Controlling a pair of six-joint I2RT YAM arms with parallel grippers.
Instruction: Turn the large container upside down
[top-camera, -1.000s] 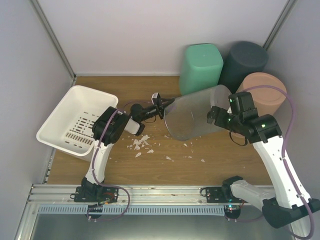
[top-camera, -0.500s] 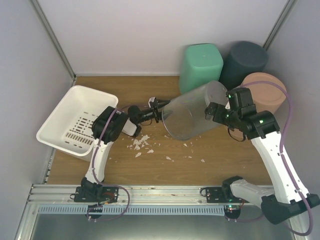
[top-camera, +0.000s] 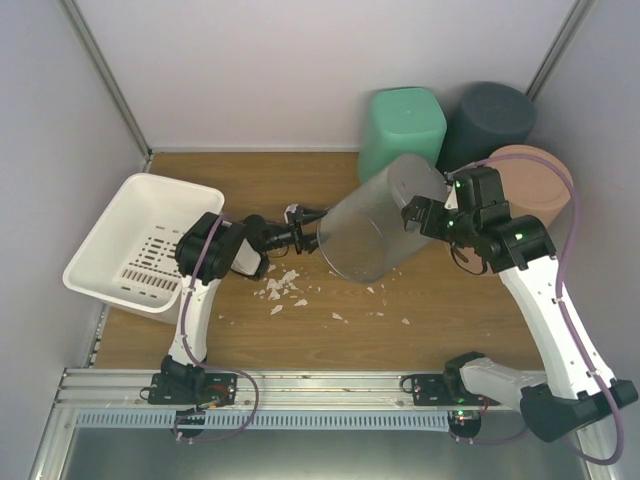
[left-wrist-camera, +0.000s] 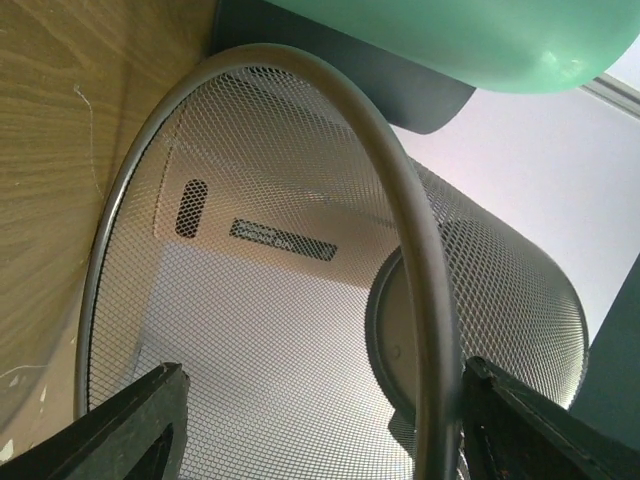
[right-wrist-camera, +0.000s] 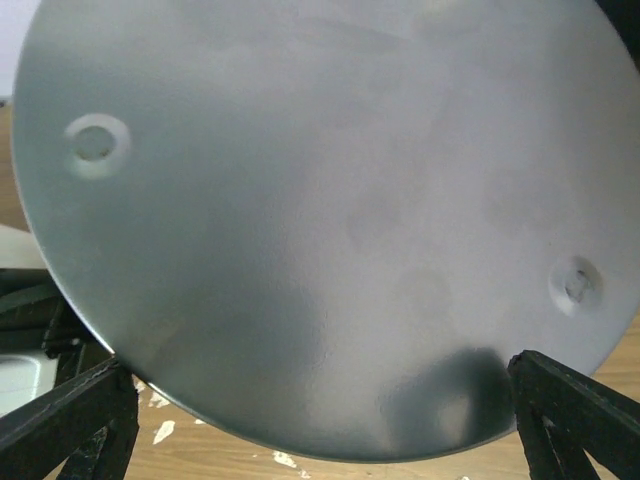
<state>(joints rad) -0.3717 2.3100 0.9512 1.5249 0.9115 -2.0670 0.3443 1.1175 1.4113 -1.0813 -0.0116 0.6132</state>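
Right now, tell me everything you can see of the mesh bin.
The mesh bin is a round, silver-grey wire basket with a solid rim and a plain metal base bearing two dimples. It leans tilted on the wooden table, mouth towards the open left gripper, base raised by the open right gripper.

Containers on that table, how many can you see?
5. A white basket at the left, a mesh bin tilted in the middle, and a green bin, a dark grey bin and a peach bin at the back right. Smaller ones could hide behind them.
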